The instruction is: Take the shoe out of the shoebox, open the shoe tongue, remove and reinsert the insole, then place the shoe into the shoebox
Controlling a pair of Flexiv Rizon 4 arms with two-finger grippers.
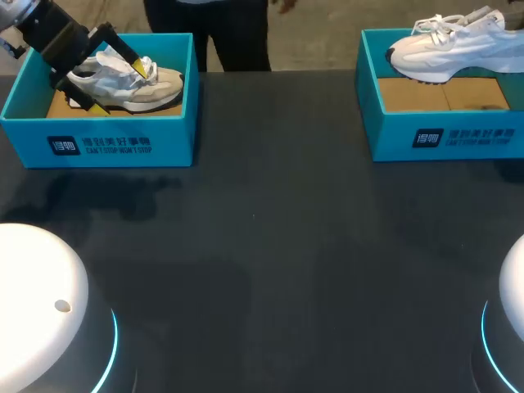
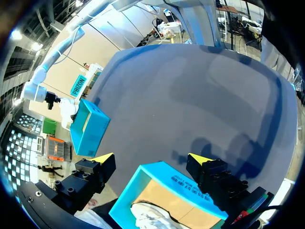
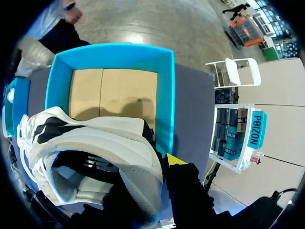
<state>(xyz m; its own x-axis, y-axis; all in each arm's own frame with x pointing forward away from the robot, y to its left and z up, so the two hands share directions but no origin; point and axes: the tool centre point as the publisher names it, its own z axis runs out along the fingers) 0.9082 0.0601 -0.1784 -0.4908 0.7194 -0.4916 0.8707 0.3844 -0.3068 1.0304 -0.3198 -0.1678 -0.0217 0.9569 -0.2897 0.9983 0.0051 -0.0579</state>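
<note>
Left shoebox [image 1: 98, 143]: teal card, open top, straight walls, tan cardboard floor. Its front wall carries a black-and-white logo and two lines of dark print. Inside lies a beige shoe [image 1: 155, 92], suede-like with mesh panels and a pale sole, on its sole. Left gripper [image 1: 119, 90] hangs over this box. Its fingers are spread wide, one yellow tip on either side of the shoe, gripping nothing. Second shoebox [image 1: 442, 135], same teal card and same dark print, stands well apart from the left shoebox along the table's far side. White shoe [image 1: 446, 49], smooth leather-look with laces and a dark tread, is raised over that box's cardboard floor [image 3: 114, 90]. Right gripper [image 3: 159, 174] grips the shoe at the heel collar. One yellow tip presses the outside; the other finger is hidden inside. Table [image 1: 270, 246]: matte dark grey, slightly reflective. White domed arm bases [image 1: 37, 295] with blue light rings sit at the near corners.
</note>
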